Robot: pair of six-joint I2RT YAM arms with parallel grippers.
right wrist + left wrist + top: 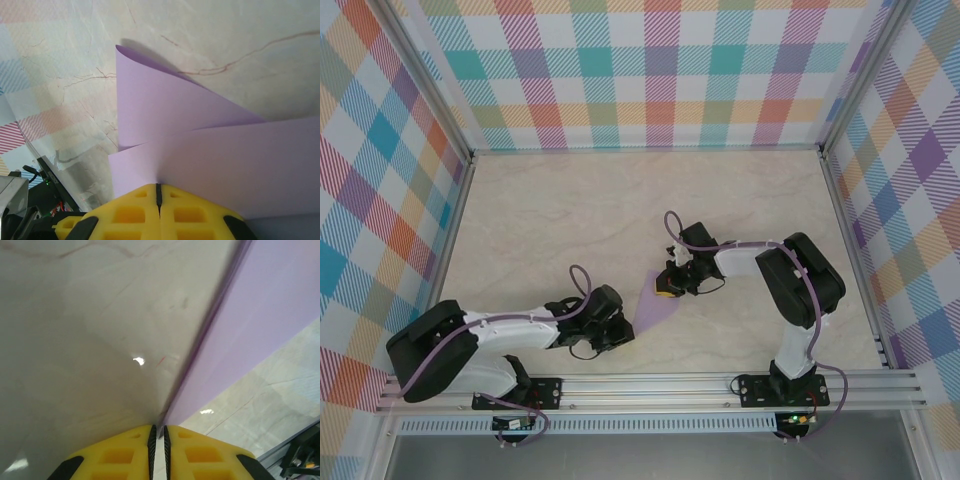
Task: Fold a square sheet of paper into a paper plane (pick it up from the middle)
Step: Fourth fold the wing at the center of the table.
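Top view: the thin lilac-purple square sheet of paper (pixel 658 308) lies low over the cream marble-patterned tabletop (pixel 570 220), between the left gripper (pixel 623 330) at its near-left corner and the right gripper (pixel 668 288) at its far end; here it reads as one pale wedge.
Left wrist view: the sheet (pixel 270 330) runs away as a flat, smooth band with a dark straight edge that leads into the slit between the left gripper's (pixel 158 429) yellow plastic fingers, which are closing on it.
Right wrist view: the sheet (pixel 210 150) shows two layers, the upper one curling up to a pointed corner; the right gripper's (pixel 158 186) yellow fingers meet on the lower layer.
Surroundings: pastel checked walls (pixel 660 70) on three sides, a ribbed aluminium rail (pixel 650 385) along the near edge.
In the way: each wrist's own fingers cover the spot at their tips.
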